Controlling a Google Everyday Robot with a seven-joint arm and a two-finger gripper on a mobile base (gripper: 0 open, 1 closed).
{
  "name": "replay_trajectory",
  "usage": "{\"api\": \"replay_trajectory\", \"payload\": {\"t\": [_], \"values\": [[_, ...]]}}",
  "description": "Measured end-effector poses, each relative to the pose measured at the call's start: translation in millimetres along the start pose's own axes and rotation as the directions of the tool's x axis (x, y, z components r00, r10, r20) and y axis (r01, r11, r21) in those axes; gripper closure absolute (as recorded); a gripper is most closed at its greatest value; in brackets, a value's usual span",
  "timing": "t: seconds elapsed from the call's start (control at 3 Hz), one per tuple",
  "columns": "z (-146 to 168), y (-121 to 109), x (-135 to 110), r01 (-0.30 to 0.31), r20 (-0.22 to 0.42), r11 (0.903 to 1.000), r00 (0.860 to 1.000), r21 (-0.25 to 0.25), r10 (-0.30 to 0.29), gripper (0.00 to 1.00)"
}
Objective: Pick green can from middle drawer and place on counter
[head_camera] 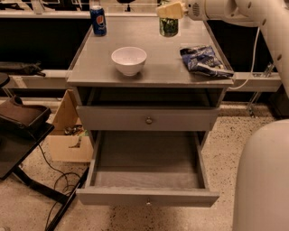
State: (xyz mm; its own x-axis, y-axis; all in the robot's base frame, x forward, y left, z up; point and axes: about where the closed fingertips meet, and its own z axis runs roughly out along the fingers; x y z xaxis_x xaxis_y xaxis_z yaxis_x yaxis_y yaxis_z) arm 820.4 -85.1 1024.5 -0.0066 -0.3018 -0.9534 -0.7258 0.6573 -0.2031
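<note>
Held just below the robot's cream-coloured two-finger gripper (171, 10), the small dark-green drinks can (168, 27) is still above the flat grey counter (158, 67). The wide grey middle drawer (146, 171), far beneath the gripper, is pulled out and bare. The gripper is closed on the can. I judge only setting down, release and retreat are left.

This looks like a robotics lab or test room, not a home: a lone grey drawer cabinet (189, 119) stands on a speckled hard floor (226, 149), with loose cables (53, 177) and a cardboard box (67, 146) off its left edge. The robot's gripper (170, 10) hangs at the counter's (158, 70) far edge, towards the far right corner.
</note>
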Motion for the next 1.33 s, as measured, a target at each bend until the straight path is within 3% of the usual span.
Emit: {"api": "replay_trajectory", "payload": {"t": [0.67, 1.0, 1.33], "values": [[85, -9, -5, -0.074, 0.01, 0.995, 0.997, 0.066, 0.074, 1.0], [148, -3, 11, -0.138, -0.02, 0.9862, 0.99, 0.091, 0.14, 1.0], [192, -5, 44, -0.215, -0.051, 0.9661, 0.973, 0.143, 0.224, 1.0]]}}
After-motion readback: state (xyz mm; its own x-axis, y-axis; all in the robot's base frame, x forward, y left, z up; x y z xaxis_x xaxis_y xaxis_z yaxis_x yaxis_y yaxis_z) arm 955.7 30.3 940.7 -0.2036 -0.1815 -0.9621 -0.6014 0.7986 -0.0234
